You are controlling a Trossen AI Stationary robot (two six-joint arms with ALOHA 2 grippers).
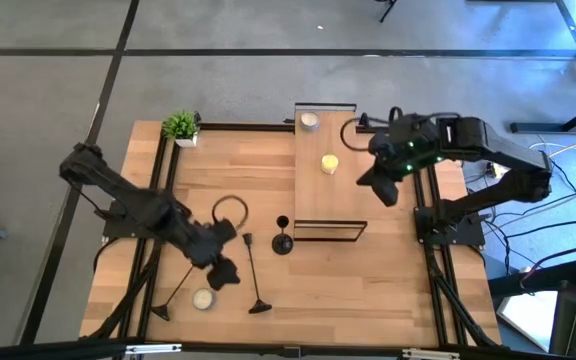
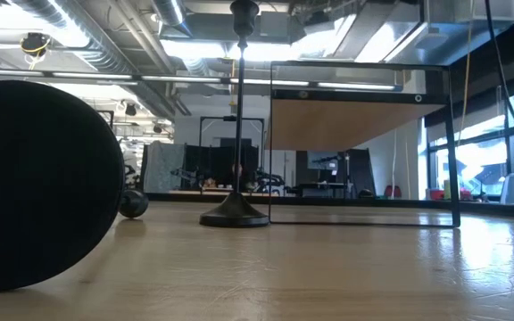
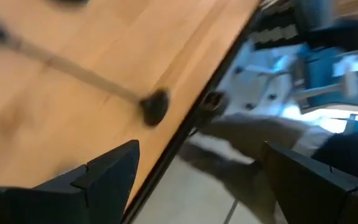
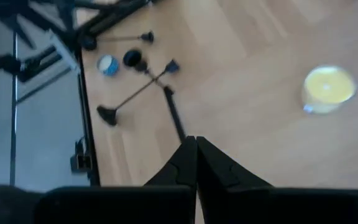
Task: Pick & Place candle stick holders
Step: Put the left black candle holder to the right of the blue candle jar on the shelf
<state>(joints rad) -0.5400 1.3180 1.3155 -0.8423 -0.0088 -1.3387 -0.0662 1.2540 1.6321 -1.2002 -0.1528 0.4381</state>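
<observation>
L fingers [image 3: 110, 174] spread, empty; fallen candle holder [image 3: 73, 74] lies just beyond.

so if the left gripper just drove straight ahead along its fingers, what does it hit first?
Probably nothing on the table. The left gripper, open, points past the table edge toward the floor; the lying candle stick holder sits off to one side. Depth is unclear.

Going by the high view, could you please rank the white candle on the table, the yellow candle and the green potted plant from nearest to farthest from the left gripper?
From the left gripper:
1. White candle, just beside it near the table's front edge.
2. Yellow candle, on the raised shelf towards the right arm.
3. Green potted plant, at the far left corner; close to the yellow candle's range, but slightly farther.
</observation>
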